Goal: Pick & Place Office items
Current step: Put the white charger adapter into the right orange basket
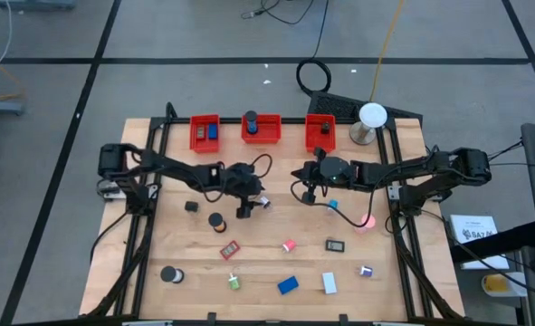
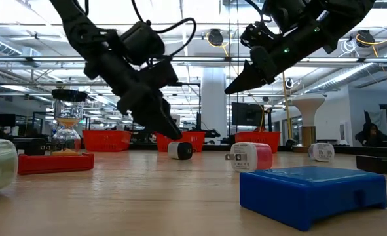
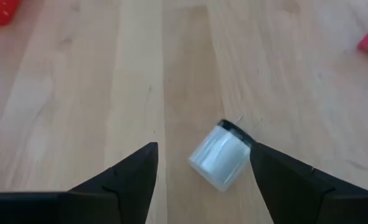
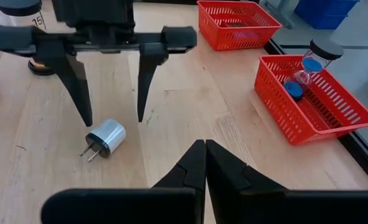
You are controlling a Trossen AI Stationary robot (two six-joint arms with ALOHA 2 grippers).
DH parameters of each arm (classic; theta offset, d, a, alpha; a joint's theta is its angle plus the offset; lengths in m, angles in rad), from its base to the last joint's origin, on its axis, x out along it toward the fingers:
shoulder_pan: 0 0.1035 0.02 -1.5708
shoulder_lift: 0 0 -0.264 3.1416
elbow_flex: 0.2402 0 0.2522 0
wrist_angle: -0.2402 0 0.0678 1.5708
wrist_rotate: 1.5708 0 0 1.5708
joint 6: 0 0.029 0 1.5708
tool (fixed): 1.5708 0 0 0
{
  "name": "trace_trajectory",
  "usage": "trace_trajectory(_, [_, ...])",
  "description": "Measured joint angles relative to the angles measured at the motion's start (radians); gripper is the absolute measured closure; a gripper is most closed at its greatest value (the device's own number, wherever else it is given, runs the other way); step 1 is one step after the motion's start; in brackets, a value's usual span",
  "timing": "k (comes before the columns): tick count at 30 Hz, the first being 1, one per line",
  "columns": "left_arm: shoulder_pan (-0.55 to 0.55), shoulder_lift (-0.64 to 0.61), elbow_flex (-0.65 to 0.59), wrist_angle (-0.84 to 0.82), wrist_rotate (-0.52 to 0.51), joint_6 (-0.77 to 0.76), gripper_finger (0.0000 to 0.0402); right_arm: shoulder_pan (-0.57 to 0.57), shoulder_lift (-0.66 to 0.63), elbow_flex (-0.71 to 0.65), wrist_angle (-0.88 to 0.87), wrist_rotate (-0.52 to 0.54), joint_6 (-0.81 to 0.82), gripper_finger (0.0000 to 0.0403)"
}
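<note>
A small white plug adapter (image 3: 220, 157) with a black end and two prongs lies on its side on the wooden table; it also shows in the right wrist view (image 4: 106, 137) and the high view (image 1: 262, 203). My left gripper (image 3: 203, 148) is open, pointing down, with one finger on either side of the adapter. I cannot tell whether a finger touches it. My right gripper (image 4: 203, 149) is shut and empty, held above the table right of centre (image 1: 305, 177), pointing toward the left gripper. Other office items lie scattered on the near half.
Three red bins (image 1: 205, 132) (image 1: 261, 129) (image 1: 320, 133) stand along the far edge, with a white dome (image 1: 372, 115) to their right. Nearer lie a black roll (image 1: 216, 220), a pink bit (image 1: 289, 244), a blue block (image 1: 288, 285) and a white block (image 1: 329, 283).
</note>
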Motion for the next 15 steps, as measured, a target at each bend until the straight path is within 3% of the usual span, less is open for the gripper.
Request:
trace_trajectory(8, [-0.004,0.068,0.000,0.020,0.050,0.068,0.0157,0.000,0.000,0.000,-0.001,0.000,0.000,0.0402])
trace_trajectory(15, [-0.027,0.099,0.000,0.056,0.050,0.070,0.0210,0.000,0.000,0.000,0.000,0.000,-0.007,0.0402])
